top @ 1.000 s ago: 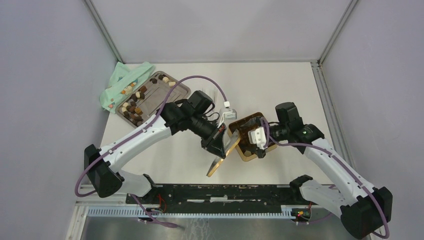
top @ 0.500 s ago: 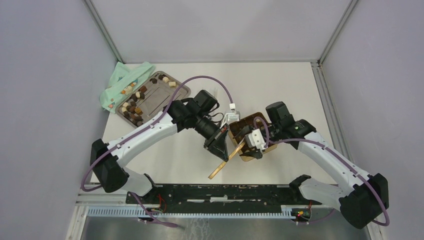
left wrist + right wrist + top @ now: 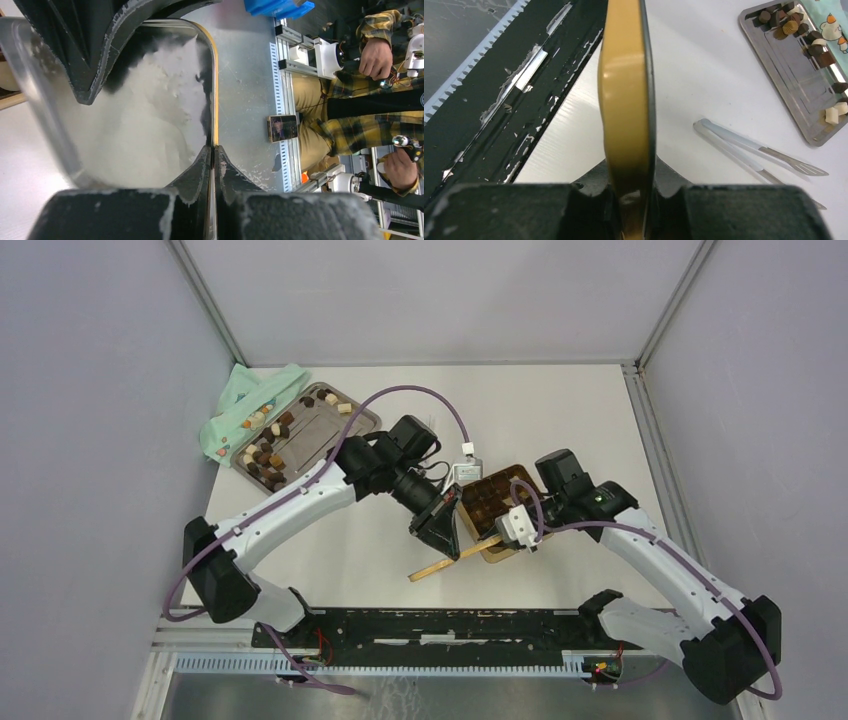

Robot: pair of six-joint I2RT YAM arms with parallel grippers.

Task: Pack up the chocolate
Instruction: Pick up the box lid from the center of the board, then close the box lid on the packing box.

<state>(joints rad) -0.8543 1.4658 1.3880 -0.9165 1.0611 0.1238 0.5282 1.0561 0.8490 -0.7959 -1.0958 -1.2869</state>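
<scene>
The gold tin [image 3: 522, 476] lies mid-table with dark chocolate [image 3: 495, 502] pieces in its cells. More chocolate [image 3: 268, 448] lies loose on the metal tray [image 3: 330, 425] at the back left, and that chocolate [image 3: 819, 45] shows again in the right wrist view. The tin's gold lid [image 3: 450, 562] hangs edge-on just in front of the tin. My left gripper [image 3: 445, 535] is shut on the thin lid rim [image 3: 216, 100]. My right gripper [image 3: 512, 532] is shut on the lid's other edge [image 3: 626, 100], with both fingers pressed against it.
A mint-green bag [image 3: 245, 405] lies beside the tray at the back left. Metal tongs [image 3: 754, 152] rest on the table between the tray [image 3: 794, 85] and the tin. The black base rail [image 3: 430, 625] runs along the near edge.
My right gripper moved in to the lid's edge and shut on it. The lid, held steeply tilted by the left gripper before, now stands more upright and closer to the tin.
</scene>
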